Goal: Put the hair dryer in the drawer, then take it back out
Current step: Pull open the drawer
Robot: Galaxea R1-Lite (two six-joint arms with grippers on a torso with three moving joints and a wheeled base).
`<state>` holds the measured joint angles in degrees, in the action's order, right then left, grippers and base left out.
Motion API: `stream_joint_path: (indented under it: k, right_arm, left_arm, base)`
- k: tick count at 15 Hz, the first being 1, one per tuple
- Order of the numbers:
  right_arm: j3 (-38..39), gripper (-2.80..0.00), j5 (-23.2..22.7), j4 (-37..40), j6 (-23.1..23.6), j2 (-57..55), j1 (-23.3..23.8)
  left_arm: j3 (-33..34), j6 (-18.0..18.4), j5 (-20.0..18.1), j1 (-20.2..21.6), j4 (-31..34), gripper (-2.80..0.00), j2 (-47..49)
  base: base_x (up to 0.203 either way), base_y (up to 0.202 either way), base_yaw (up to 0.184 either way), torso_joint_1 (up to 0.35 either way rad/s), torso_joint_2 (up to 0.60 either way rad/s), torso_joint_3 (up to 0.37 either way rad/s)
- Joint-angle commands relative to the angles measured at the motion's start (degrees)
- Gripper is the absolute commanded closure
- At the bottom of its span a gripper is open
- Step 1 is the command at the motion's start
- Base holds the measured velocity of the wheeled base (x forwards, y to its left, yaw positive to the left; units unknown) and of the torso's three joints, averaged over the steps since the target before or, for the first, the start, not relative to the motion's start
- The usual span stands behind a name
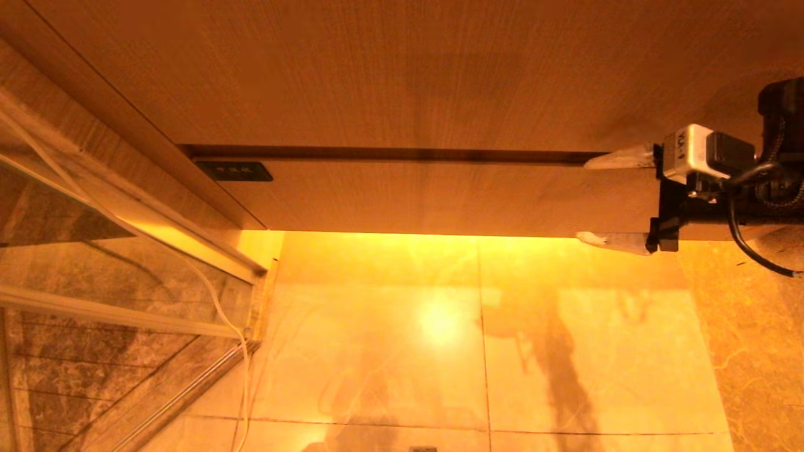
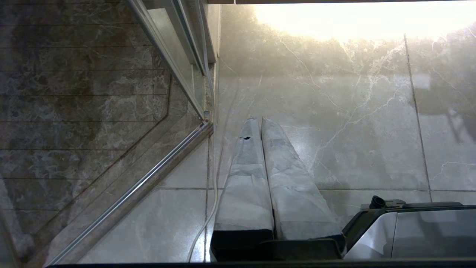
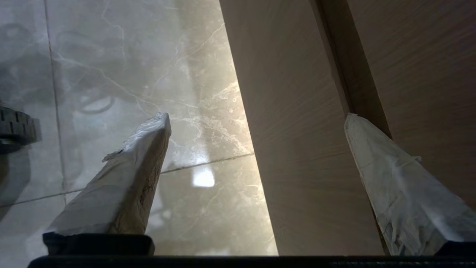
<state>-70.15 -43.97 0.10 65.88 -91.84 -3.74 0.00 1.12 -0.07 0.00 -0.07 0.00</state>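
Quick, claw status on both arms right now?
Left claw: shut, holding nothing, hanging over the marble floor tiles.
Right claw: open, empty, fingers straddling the closed light-wood drawer front.

We face a broad light-wood cabinet front with fine straight grain, filling the upper part of the head view. Below it lies a glossy pale marble tile floor with thin dark grout lines, washed in warm amber light from under the cabinet, with one bright round glare spot. At our left stands a metal-framed glass shower partition, darker veined stone tiling behind it.
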Motion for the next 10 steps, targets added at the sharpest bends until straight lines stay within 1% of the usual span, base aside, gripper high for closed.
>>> stream_joint_path:
  k: [1, 3, 6, 8, 10]
  right_arm:
    - [-2.1, -2.8, -0.2, 0.0, 0.8, -3.8, 0.0]
    - [-5.3, -2.8, 0.0, 0.3, 1.7, -5.1, 0.0]
    - [-6.3, -2.8, 0.3, 0.5, 2.1, -5.1, 0.0]
    - [-7.8, -2.8, 1.1, 1.4, 5.0, -4.8, 0.0]
    - [-8.1, -2.8, 1.9, 5.5, 6.7, -3.4, 0.0]
  left_arm:
    - [0.1, 0.0, 0.0, 0.0, 0.0, 0.0, 0.0]
    - [0.1, 0.0, 0.0, 0.0, 0.0, 0.0, 0.0]
    - [0.1, 0.0, 0.0, 0.0, 0.0, 0.0, 0.0]
    - [0.1, 0.0, 0.0, 0.0, 0.0, 0.0, 0.0]
    - [0.1, 0.0, 0.0, 0.0, 0.0, 0.0, 0.0]
  base:
    - [0.0, 0.0, 0.0, 0.0, 0.0, 0.0]
    - [0.0, 0.0, 0.0, 0.0, 0.0, 0.0]
    - [0.0, 0.0, 0.0, 0.0, 0.0, 0.0]
    - [0.0, 0.0, 0.0, 0.0, 0.0, 0.0]
    - [0.0, 0.0, 0.0, 0.0, 0.0, 0.0]
